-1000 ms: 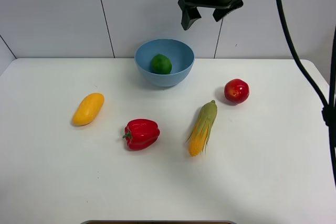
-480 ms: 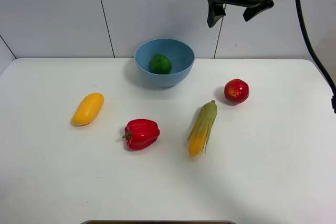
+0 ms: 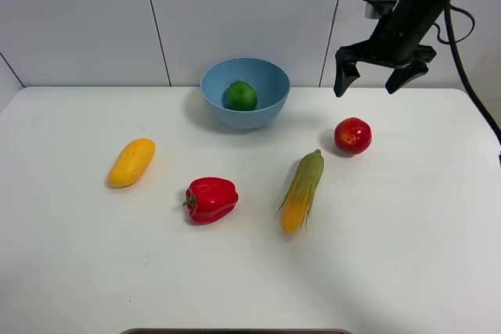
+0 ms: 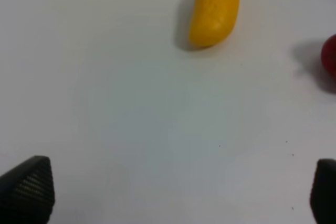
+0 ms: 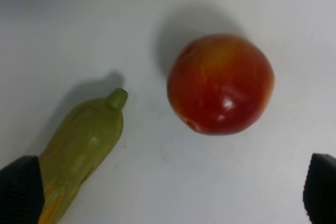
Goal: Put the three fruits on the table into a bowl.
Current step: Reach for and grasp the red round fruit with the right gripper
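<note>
**One fruit in, apple up next – watch for a roll**

The right gripper (image 3: 365,87) hangs above the red apple (image 3: 353,135), jaws spread wide, nothing in them. The left gripper (image 4: 168,190) is also wide open and empty, looking down at the mango (image 3: 131,162) near the table's (image 3: 407,256) left edge. The green fruit (image 3: 240,95) sits inside the bowl (image 3: 258,117) at the middle of the far edge. The apple lies on the table between the bowl and the right edge.

Risks for you:
- The apple is round and glossy. One finger landing first would likely shove it away.
- The corn (image 3: 302,190) tip lies near the apple, so a wide jaw coming down could clip it.
- The pepper (image 3: 210,199) is red too. Don't grab it as a fruit.

Hard to see:
- The left arm is absent from the high view, and only its fingertips show at the wrist.
- You can't judge the right gripper's height over the apple.
- The red sliver at the left wrist frame's edge is cut off; probably the pepper.
</note>
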